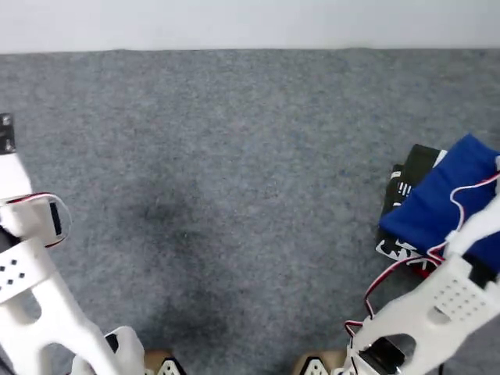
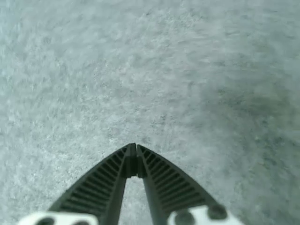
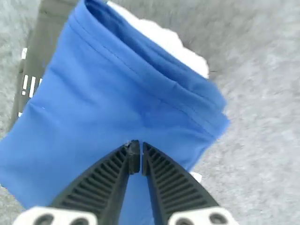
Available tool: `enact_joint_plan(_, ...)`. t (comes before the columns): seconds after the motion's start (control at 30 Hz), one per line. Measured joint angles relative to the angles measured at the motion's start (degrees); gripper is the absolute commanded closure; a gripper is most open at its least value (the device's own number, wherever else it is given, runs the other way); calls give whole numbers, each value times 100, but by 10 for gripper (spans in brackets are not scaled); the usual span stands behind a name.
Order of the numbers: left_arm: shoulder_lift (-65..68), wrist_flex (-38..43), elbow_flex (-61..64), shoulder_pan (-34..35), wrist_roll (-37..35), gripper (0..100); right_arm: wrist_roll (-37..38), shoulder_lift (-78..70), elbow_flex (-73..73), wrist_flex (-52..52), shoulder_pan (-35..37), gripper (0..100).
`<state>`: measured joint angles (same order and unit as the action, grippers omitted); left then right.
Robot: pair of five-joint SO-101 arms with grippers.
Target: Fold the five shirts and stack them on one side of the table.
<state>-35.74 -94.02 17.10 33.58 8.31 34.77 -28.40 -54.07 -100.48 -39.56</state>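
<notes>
White print on the dark shirt (image 1: 408, 181): short bars and small marks, too small to read from above or from the right wrist. Folded, low in a stack (image 1: 426, 226) at the right edge of the grey table (image 1: 234, 156).

On top, a blue shirt (image 1: 445, 195), folded smooth, with a stitched hem running across it in the right wrist view. Beneath the blue, clearest from the right wrist, a white layer (image 3: 161, 33), perhaps another shirt. From above, a red sliver (image 1: 422, 271) at the stack's near edge.

Right gripper (image 3: 136, 145) over the blue shirt, tips pressed together with nothing between them; touching the cloth or just above it, hard to say. Left gripper (image 2: 133, 149) over bare table, well apart from the stack, tips likewise together.

From above, white arms (image 1: 35, 297) at both lower corners, with red and white wires (image 1: 457, 207) looped across the blue shirt.
</notes>
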Motion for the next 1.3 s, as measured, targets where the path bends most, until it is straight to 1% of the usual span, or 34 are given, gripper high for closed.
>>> enact_joint_plan(0.1,0,-404,-501,-563,-35,994,0,519,255,-9,26,990)
enact_joint_plan(0.2,-123,-501,-923,-1073,-510,994,0,1292,1020,-18,79,990)
enact_joint_plan(0.3,-571,-501,-1020,-1415,-905,994,-9,2277,2101,-18,185,990)
enact_joint_plan(0.37,-1002,-519,-1002,-1653,-976,993,-18,3059,2936,-18,273,990)
enact_joint_plan(0.47,-1741,-536,-642,-2022,-1020,993,-18,4255,4202,-18,440,990)
enact_joint_plan(0.57,-2330,-536,18,-2207,-1020,993,-255,5345,5451,-18,642,990)
enact_joint_plan(0.7,-3244,-422,1090,-2207,-1020,994,-1222,6585,6971,237,976,990)
enact_joint_plan(0.8,-3903,88,1978,-2242,-1020,994,-1881,7411,7965,686,1301,990)
enact_joint_plan(0.97,-5231,1231,3640,-2233,-1020,994,-2796,8703,9451,1468,1987,990)
enact_joint_plan(1.07,-5925,1688,4765,-2233,-1020,994,-3095,9398,10251,2022,2330,990)
enact_joint_plan(1.2,-6664,2127,5969,-2233,-1020,994,-3182,10154,11429,2743,2470,990)
enact_joint_plan(1.3,-6725,2391,6602,-2251,-1020,994,-3200,10681,12325,3086,2479,990)
